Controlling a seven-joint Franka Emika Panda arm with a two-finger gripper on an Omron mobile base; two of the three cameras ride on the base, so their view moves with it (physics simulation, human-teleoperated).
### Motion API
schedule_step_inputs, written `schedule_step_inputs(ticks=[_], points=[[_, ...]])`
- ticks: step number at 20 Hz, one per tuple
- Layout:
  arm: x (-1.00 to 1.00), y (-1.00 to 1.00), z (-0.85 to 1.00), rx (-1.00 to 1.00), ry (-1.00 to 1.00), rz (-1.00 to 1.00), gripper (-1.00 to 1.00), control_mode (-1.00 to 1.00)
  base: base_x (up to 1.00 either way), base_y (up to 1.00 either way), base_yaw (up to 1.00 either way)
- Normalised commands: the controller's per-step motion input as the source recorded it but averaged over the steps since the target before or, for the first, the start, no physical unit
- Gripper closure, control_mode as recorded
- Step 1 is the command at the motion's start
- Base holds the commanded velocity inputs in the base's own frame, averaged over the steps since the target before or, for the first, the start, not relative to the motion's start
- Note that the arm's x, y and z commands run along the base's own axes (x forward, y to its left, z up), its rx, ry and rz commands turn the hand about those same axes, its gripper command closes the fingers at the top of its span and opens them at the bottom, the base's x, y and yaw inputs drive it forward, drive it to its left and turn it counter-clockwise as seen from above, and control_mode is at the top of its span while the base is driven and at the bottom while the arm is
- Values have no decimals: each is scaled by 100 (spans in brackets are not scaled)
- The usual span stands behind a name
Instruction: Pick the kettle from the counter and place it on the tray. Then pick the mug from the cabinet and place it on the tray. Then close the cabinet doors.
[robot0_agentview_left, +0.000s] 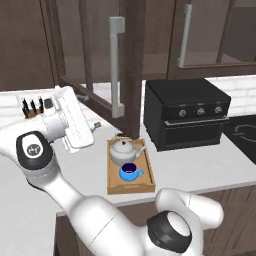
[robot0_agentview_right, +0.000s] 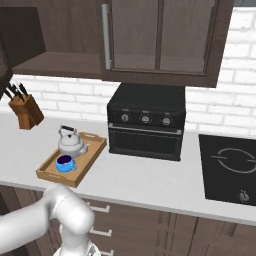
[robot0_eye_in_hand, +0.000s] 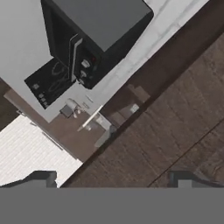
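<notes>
Hand view has the gripper (robot0_eye_in_hand: 114, 178) with its two dark tips set wide apart and nothing between them, facing a broad dark brown wooden face close ahead; this looks like one of the cabinet doors, though I cannot tell which one. Beyond that face, the black oven (robot0_eye_in_hand: 94, 33) stands on the light table (robot0_eye_in_hand: 26, 39). From the left base view, an open door (robot0_agentview_left: 132, 65) swings out over the table, with its long grey bar handle (robot0_agentview_left: 116, 67) on the free edge. Below it the kettle (robot0_agentview_left: 123, 150) and the blue mug (robot0_agentview_left: 130, 172) both sit on the wooden tray (robot0_agentview_left: 112, 187), touching or nearly so, with the knife block (robot0_agentview_left: 32, 107) well apart to the left. That leaves the doors as the job in hand. I judge the door stiff and light to swing, since its hinges carry it. A flat push on the wood near the handle edge should turn it most easily. The smooth metal bar may slip in a pinch, and a shove close to the hinges would need far more force.
</notes>
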Motion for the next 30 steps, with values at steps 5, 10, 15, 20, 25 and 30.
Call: schedule_step_inputs(ticks=[5,10,15,20,25,30], points=[[17,-88,0,23,-4,2,-100,-100,0,0,0],[28,-87,0,29,-8,12,-100,-100,0,0,0],[40,-70,0,30,-12,24,-100,-100,0,0,0],[53,-64,0,32,-19,34,-100,-100,0,0,0],[59,-60,0,29,-28,38,-100,-100,0,0,0],[77,-47,0,25,-20,34,-100,-100,0,0,0]])
